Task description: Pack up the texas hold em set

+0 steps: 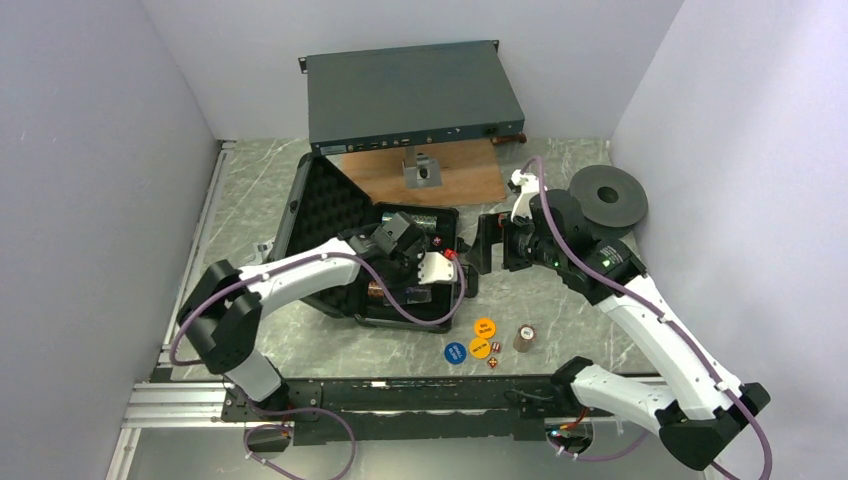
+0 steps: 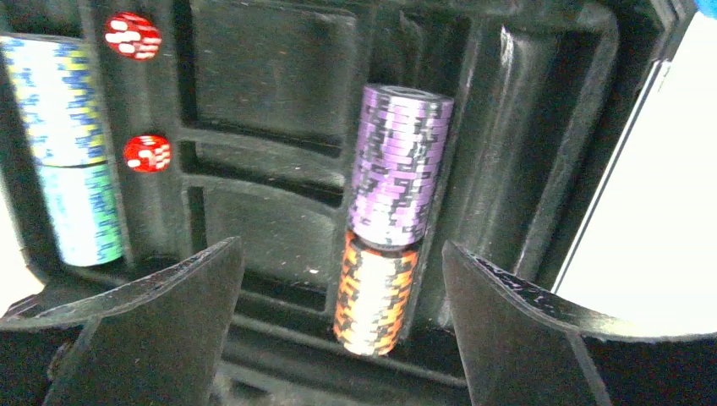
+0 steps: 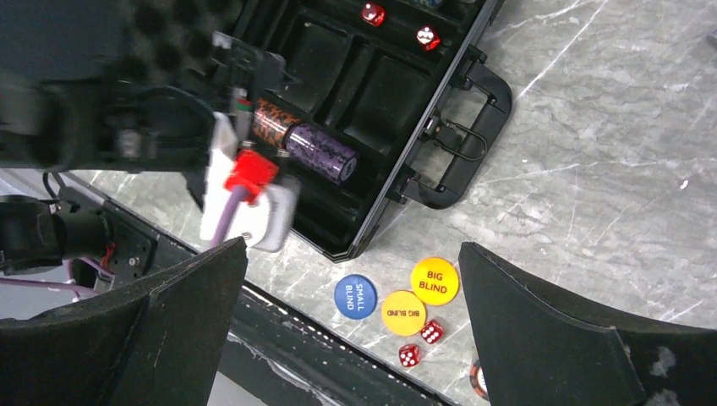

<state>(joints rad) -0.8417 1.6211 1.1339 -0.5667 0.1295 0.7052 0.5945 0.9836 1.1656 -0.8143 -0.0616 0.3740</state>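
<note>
Case: the black hard case (image 1: 395, 318) lies open at centre-left of the overhead view. Its foam lid (image 1: 325, 205) is folded back toward the upper left and its handle (image 3: 467, 127) faces the loose pieces.
Packed: the purple chip stack (image 2: 399, 165) and orange chip stack (image 2: 372, 292) lie end to end in one trough at mid-frame of the left wrist view. A blue-yellow stack and a blue-green stack (image 2: 68, 152) fill the trough at the left edge, with the seated dice (image 2: 147, 153) between the two troughs.
Loose: the yellow disc (image 3: 435, 281), orange disc (image 3: 403, 311), blue disc (image 3: 355, 296), loose dice (image 3: 432, 331) and one loose chip stack (image 1: 523, 338) sit on the table (image 1: 600, 290), just below and right of the case.
Handling: the loose stack looks dense and stiff, but it would likely fan apart if squeezed off-centre (grip it across mid-length). The discs are thin and probably slick on stone, so pinch them by the edge. The dice are tiny and prone to roll.
Left gripper (image 2: 338, 249): fingers spread wide either side of the purple-orange trough, touching neither stack and holding nothing.
Left arm pose: reaches from lower left, wrist tipped down into the tray.
Right gripper (image 3: 351, 247): fingers fully spread and empty, hovering by the case's right edge.
Right arm pose: base at lower right, forearm angled up toward centre.
</note>
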